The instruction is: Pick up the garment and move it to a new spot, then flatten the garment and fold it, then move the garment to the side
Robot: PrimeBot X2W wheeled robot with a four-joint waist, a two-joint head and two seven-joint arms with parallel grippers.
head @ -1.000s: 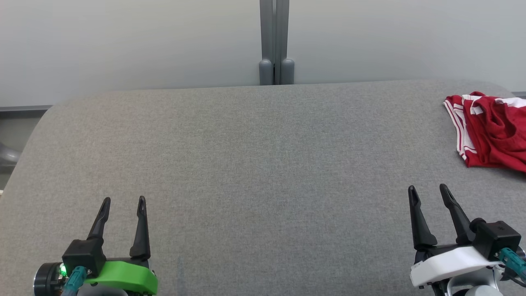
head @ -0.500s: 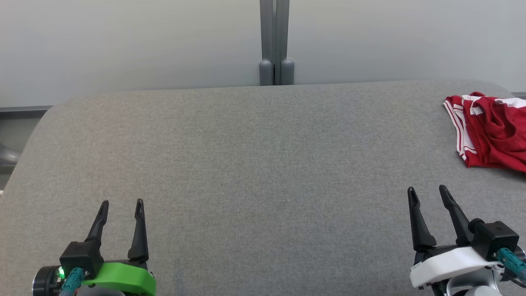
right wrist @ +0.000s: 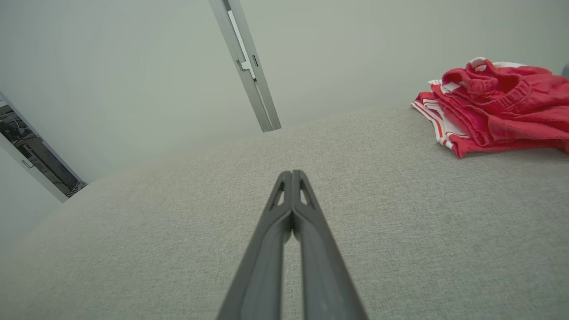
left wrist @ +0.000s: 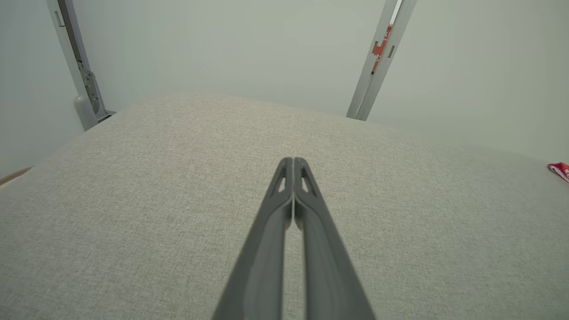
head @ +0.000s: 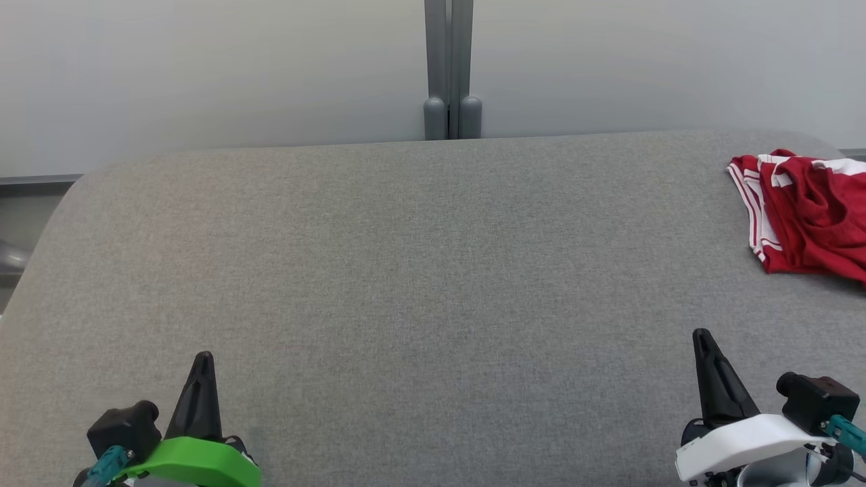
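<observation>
A wide grey fabric-covered bench (head: 433,270) stretches across the head view, with a pale wall (head: 203,67) behind it and a grey upright post (head: 448,67) at the middle of the far edge. The garment (head: 808,210), red with white stripes, lies bunched in a heap at the far right corner of the bench. Its striped edge faces the middle of the bench and runs from far to near. The heap is too crumpled to give a clear long axis or show which end is which. The right edge of the head view cuts it off, and the right wrist view also loses its far side. The left wrist view catches just a small red scrap of it at the right edge. The left claw (head: 203,362) sits at the lower left, clenched, its two dark fingers pressed together and holding nothing. The right claw (head: 703,336) sits at the lower right, likewise clenched and empty, well apart from the garment. Both point up the view.
</observation>
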